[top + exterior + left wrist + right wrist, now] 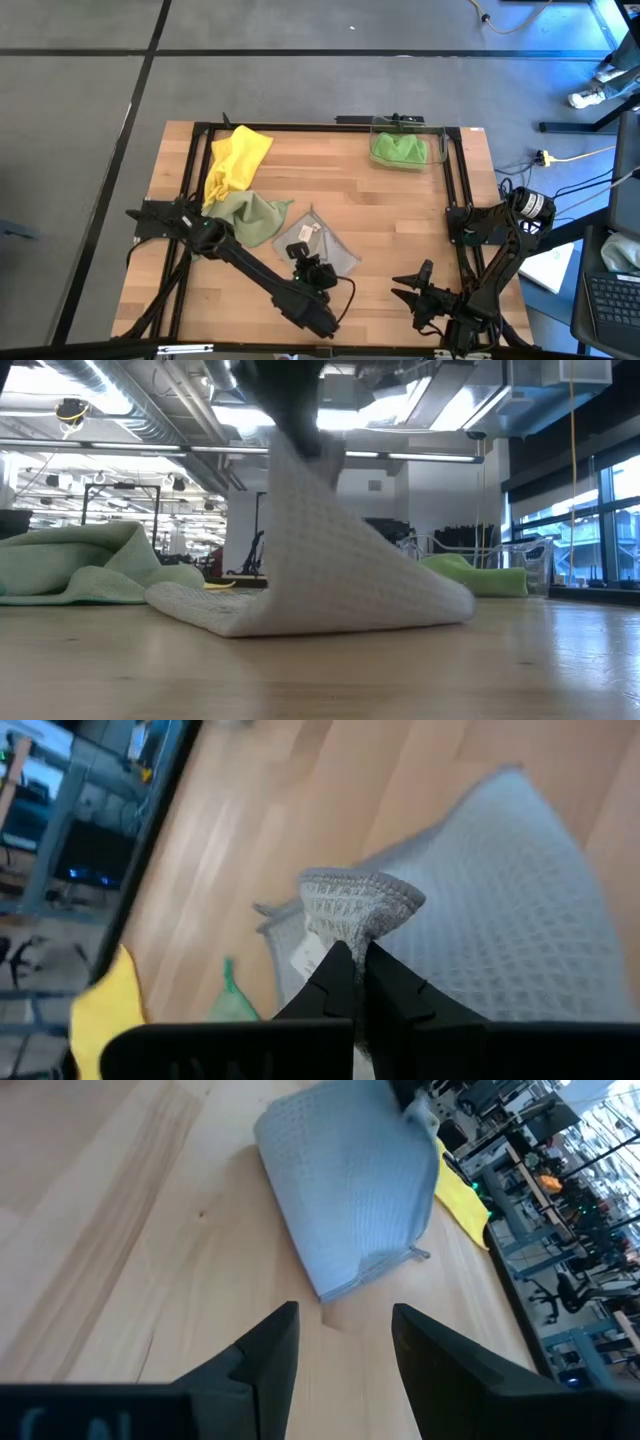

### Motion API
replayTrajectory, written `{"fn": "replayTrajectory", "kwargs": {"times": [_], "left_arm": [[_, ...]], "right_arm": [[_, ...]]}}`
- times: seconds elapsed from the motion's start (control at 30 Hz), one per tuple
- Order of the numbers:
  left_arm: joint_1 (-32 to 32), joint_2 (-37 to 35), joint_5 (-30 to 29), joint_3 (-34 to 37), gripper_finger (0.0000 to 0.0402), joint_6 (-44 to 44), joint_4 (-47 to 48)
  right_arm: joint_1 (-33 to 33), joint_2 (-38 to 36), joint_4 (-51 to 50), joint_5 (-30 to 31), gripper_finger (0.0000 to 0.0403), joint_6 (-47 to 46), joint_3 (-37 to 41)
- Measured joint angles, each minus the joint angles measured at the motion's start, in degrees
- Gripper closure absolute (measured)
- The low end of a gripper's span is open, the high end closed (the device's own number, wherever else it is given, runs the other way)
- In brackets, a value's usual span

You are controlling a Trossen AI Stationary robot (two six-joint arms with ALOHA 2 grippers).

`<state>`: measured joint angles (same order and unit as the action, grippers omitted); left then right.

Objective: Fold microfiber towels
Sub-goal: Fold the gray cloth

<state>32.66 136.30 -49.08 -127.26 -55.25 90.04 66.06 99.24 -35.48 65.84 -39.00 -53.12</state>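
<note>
A grey-beige towel [330, 245] lies near the table's middle front, one part raised by my left gripper [352, 952], which is shut on it. In the low view the cloth [330, 550] slopes down from the gripper to the table. A pale olive towel [250, 215] and a yellow towel [235, 160] lie bunched at the left. The bright green towel [398, 150] sits in the clear bin [440, 145] at the far right. My right gripper [345, 1320] stands open near the front right, just short of the grey towel's edge [370, 1270], touching nothing. My left gripper pinches a bunched piece of the grey towel's edge [350, 915] between its two fingers [335, 975], near the white tag [305, 958]. The fingers slant downward. The pinched part is lifted, and the cloth hangs below it with its lower part [250, 615] on the table.
A black frame [455, 200] runs along the table's sides and back. Bare wood [390, 220] lies between the grey towel and the bin, and at the front left. Beyond the table is an open room with benches and equipment.
</note>
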Motion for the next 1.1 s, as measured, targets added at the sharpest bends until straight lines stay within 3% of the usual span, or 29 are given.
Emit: {"fn": "replayTrajectory", "kwargs": {"times": [0.3,0.47,0.73,0.9,1.1], "left_arm": [[-0.4,-2.9,-0.3,2.1,0.0401,2.6,-0.1],[-1.0,-2.7,0.7,11.6,0.0401,-1.6,0.0],[-1.7,-2.7,-2.4,22.9,0.0401,-10.0,0.0],[-1.4,-2.7,-1.4,27.4,0.0402,-15.9,-2.0],[-0.3,-2.7,-2.6,28.4,0.0401,-21.2,-4.4]], "right_arm": [[0.0,0.0,0.1,-2.2,0.0238,-3.0,0.0],[0.0,0.0,0.4,-2.6,0.0238,-2.9,0.0],[-0.9,0.0,0.3,-2.5,0.0238,-2.5,0.0],[-2.4,0.0,0.4,-2.3,0.0238,-0.7,0.0],[-6.3,0.0,0.8,2.1,0.0238,2.1,0.0]]}}
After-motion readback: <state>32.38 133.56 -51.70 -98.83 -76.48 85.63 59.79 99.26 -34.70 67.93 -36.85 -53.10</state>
